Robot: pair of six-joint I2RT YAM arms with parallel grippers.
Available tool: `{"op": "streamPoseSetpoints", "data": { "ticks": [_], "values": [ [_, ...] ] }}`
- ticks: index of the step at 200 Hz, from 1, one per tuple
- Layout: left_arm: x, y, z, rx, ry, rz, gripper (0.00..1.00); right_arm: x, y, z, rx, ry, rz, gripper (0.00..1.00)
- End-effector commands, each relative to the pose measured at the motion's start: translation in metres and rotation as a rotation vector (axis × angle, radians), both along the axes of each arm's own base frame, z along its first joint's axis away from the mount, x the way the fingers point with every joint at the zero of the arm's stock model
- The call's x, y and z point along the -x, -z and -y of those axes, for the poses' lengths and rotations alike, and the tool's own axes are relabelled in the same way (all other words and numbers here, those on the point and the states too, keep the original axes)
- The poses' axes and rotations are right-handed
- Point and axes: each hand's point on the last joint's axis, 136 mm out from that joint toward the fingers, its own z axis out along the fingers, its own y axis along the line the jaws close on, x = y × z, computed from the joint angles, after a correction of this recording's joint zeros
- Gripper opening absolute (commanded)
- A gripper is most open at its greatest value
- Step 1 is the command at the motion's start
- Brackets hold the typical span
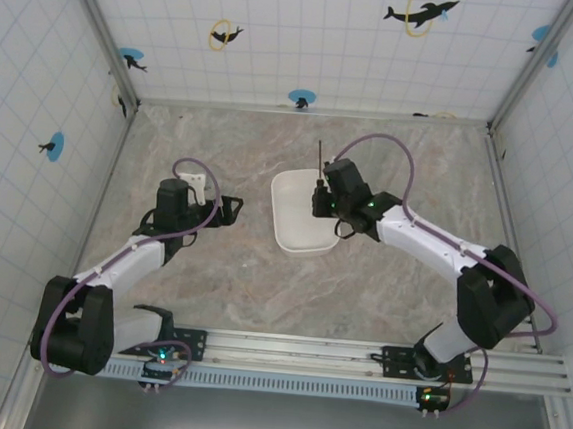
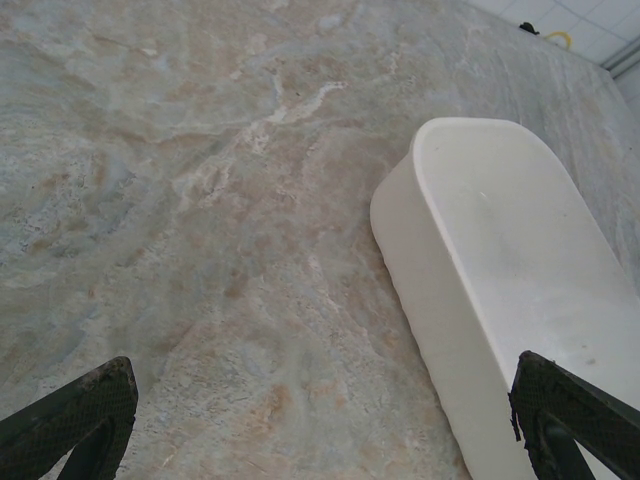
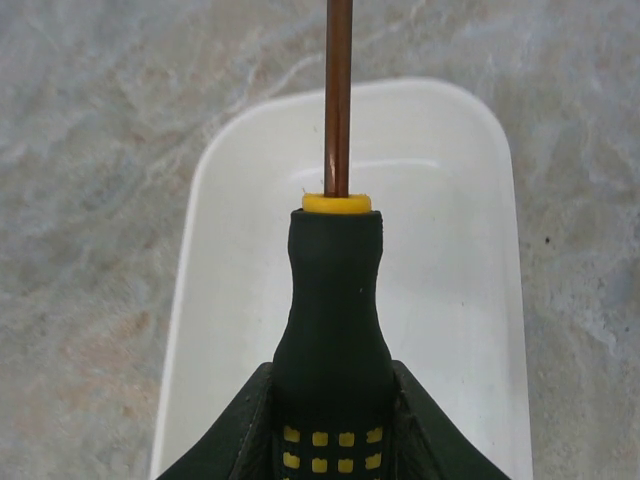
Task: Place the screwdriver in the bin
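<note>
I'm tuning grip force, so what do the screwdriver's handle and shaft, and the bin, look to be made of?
The screwdriver handle looks like matte black rubbery plastic, with yellow inlaid squares and a yellow collar. Its shaft is thin, smooth metal with a coppery-brown sheen. The bin looks like white moulded plastic: smooth, softly glossy, with rounded corners.
</note>
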Motion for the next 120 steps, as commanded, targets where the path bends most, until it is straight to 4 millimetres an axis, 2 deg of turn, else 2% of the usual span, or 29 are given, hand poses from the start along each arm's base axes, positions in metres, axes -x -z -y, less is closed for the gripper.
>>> {"op": "streamPoseSetpoints", "data": {
  "ticks": [1,58,120],
  "values": [
    [-0.004,-0.005,0.002,-0.011,0.006,0.011,0.97,0.007,0.029,0.001,0.044,0.012,-0.084,0.00],
    [-0.003,-0.005,0.002,-0.012,0.003,0.013,0.97,0.011,0.061,-0.015,0.128,-0.017,-0.161,0.00],
    [-0.002,-0.003,0.001,-0.014,0.001,0.009,0.98,0.010,0.082,-0.021,0.146,-0.021,-0.196,0.00]
  ]
}}
